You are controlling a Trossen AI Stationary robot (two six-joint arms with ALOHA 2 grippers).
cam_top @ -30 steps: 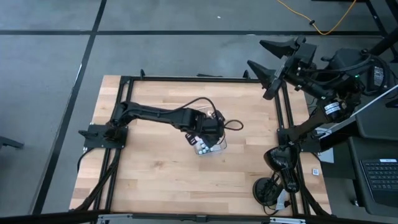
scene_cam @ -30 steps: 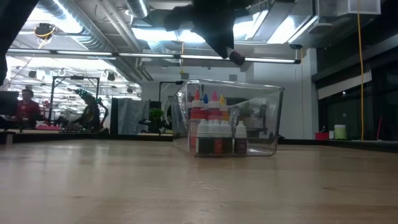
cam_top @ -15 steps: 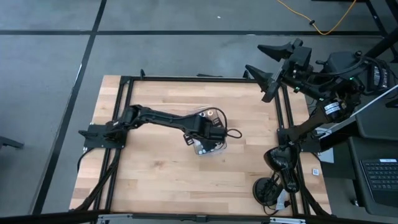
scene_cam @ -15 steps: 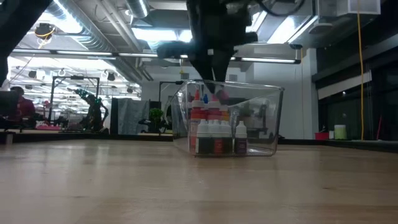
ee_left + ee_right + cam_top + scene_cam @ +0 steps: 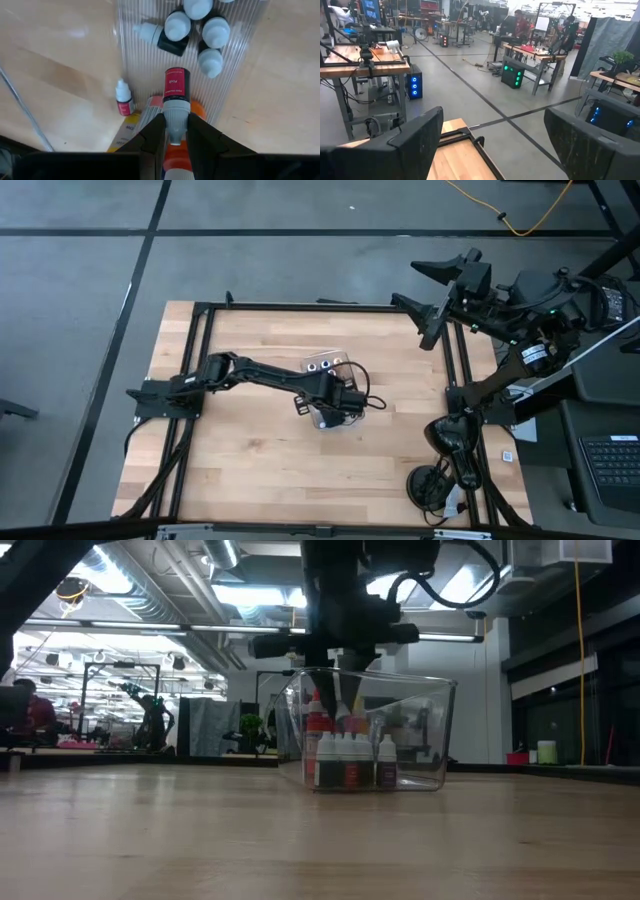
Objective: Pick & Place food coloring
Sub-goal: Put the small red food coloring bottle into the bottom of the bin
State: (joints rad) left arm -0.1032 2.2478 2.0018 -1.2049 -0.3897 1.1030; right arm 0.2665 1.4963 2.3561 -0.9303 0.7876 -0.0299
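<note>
left end effector (image 5: pixel 175 131): narrowed onto the pale cap of a small pink-labelled food colouring bottle (image 5: pixel 176 89); one dark finger (image 5: pixel 150 135) presses each side of the cap, and the bottle points away from the wrist, over the tray.
left arm pose: in the high view it reaches from its mount at the bench's left edge across to mid-bench, elbow bent, wrist turned down over the clear ribbed rectangular plastic tray (image 5: pixel 336 416).
food colouring in the tray: the left wrist view shows a cluster of dark bottles with white caps (image 5: pixel 192 22) at the far end, one of them lying on its side; under the held bottle lie orange and red bottles (image 5: pixel 196 109).
loose bottle: a tiny red bottle with a white cap (image 5: pixel 123 97) stands inside the tray by its long wall; only the left wrist view shows it.
low view only: the left end effector (image 5: pixel 345 690) dips from above into the open top of the tray (image 5: pixel 430 740); bottles stand upright in rows against the near wall, white-capped ones in front, red taller ones behind.
high view only: the tray sits near mid-bench, mostly covered by the left wrist; a few pale caps (image 5: pixel 327 364) show just beyond it.
right end effector (image 5: pixel 437 288): wide apart and holding nothing, raised at the bench's far right corner.
right arm pose: folded back over its mount, well apart from the tray.
right wrist view: looks out over a bench corner (image 5: pixel 455 150) into a workshop with people at far desks.
</note>
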